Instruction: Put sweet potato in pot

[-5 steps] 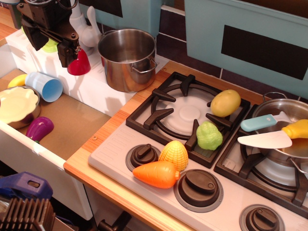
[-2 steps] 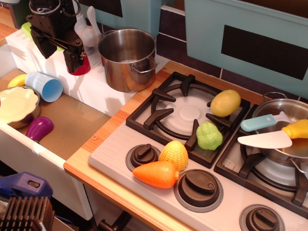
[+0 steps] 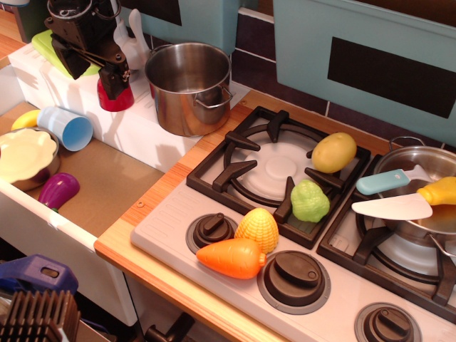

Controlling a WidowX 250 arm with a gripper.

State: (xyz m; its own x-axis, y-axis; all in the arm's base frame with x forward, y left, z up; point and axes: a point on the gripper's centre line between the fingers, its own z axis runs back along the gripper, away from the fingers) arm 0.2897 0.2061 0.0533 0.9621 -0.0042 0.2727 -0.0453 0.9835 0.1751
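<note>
The sweet potato [image 3: 114,99] is a small glossy red toy on the white ledge [image 3: 142,132], just left of the pot. The pot [image 3: 184,107] is a tall shiny steel pot with loop handles, standing upright and empty on the same ledge. My black gripper [image 3: 92,73] hangs at the upper left, its jaws spread apart. Its right finger [image 3: 114,77] sits right over the top of the sweet potato and hides its upper part. The left finger is clear of it, so nothing is held.
A white faucet [image 3: 132,39] stands behind the gripper. The sink below holds a blue cup [image 3: 68,128], a yellow bowl [image 3: 25,153] and a purple eggplant [image 3: 57,190]. On the stove are a yellow potato [image 3: 333,152], green vegetable [image 3: 310,201], corn [image 3: 257,229], carrot [image 3: 231,258], and a pan with knife [image 3: 395,206].
The gripper has moved right and slightly back, from left of the sweet potato to over it. The sweet potato is still partly covered. Nothing else moved.
</note>
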